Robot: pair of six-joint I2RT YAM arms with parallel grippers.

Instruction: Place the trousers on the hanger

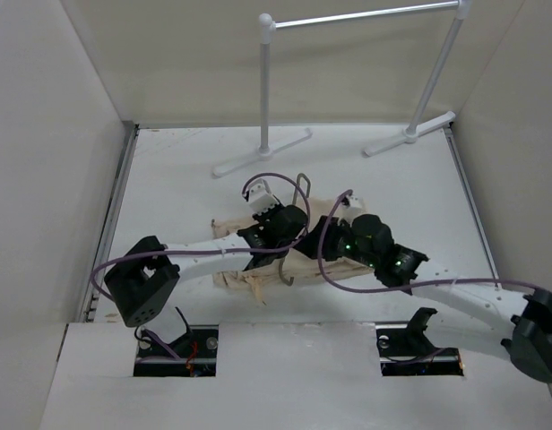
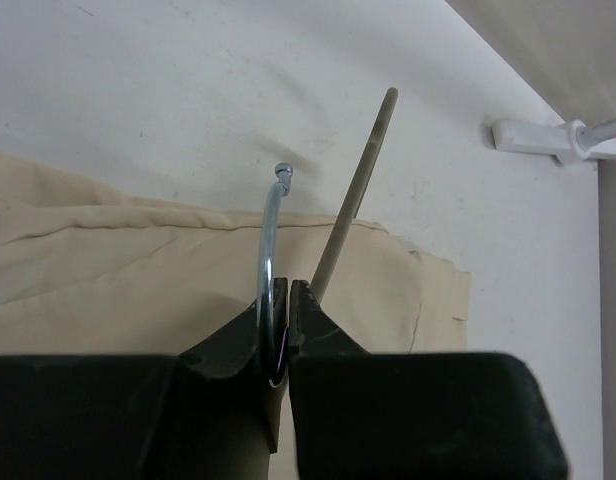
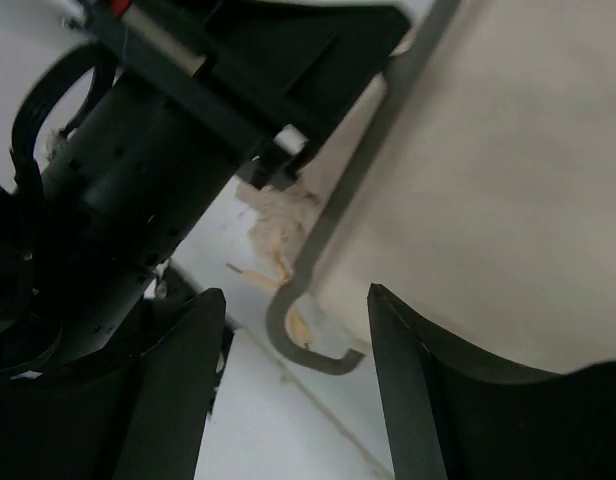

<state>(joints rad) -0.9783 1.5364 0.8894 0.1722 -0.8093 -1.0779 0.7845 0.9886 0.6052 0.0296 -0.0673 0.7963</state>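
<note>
The beige trousers [image 1: 236,279] lie folded in the middle of the table, mostly under both arms. The dark hanger is held up above them, with its wire hook [image 1: 303,185] pointing to the far side and one curved end [image 1: 285,276] near the frayed hem. My left gripper [image 1: 294,217] is shut on the metal hook [image 2: 271,240]; a grey hanger arm [image 2: 353,210] runs up beside it over the cloth [image 2: 138,270]. My right gripper [image 3: 293,292] is open, just above the hanger's curved end [image 3: 308,340], touching nothing, with trousers [image 3: 508,170] to its right.
A white tubular garment rail [image 1: 348,18] stands at the back, its feet [image 1: 263,152] on the table's far part; one foot shows in the left wrist view [image 2: 533,140]. My left arm [image 3: 138,170] is close to my right gripper. Walls enclose the table.
</note>
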